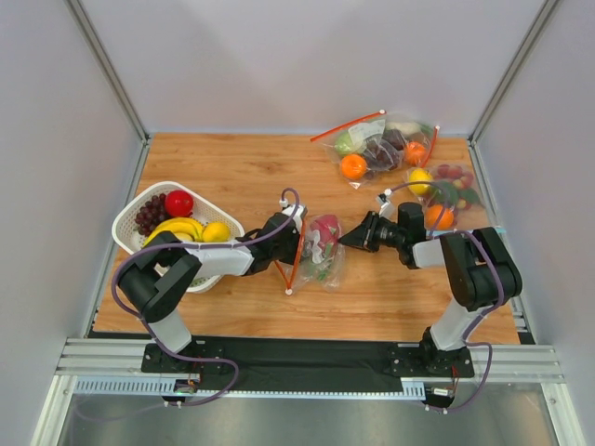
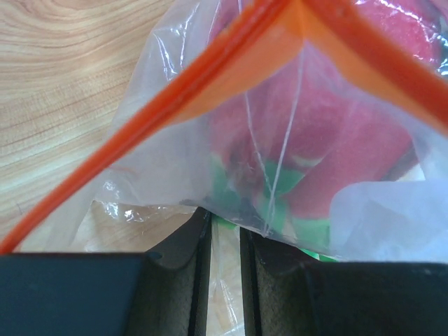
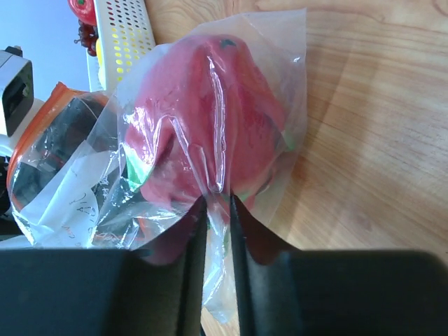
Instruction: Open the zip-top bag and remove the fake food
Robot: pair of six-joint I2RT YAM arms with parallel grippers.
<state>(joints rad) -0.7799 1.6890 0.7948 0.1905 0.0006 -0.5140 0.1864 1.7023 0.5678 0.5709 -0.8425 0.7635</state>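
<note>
Grip check: left gripper (image 2: pixel 225 222) is pinched nearly closed on a fold of clear film of the zip-top bag (image 1: pixel 321 249), and right gripper (image 3: pixel 218 210) is nipped the same way onto film at the opposite end. The bag lies on the table (image 1: pixel 232 167) directly between the two sets of fingertips. Just ahead of the left fingers, the green tips of the pink fruit (image 2: pixel 329 140) press against the film. Past that, the orange zip strip (image 2: pixel 140 133) runs up and splits into a V, so the mouth looks at least partly parted, though I can't confirm it. Handling: the film is thin, crinkly and slick with no stiffness, so a pinch on loose film will probably stretch or slip. The strip is the only firm part, so the better hold is right beside it. The fruit looks light and should slide out once the mouth is tipped. View diff: the left wrist and the overhead show the strip's V. The right wrist shows the whole fruit bulging beyond its fingers, a white label (image 3: pixel 70 203) to their left and the basket (image 3: pixel 126 28) far behind. Only the overhead shows both arms nose to nose, with other bags (image 1: pixel 390 144) well beyond the right gripper.
</note>
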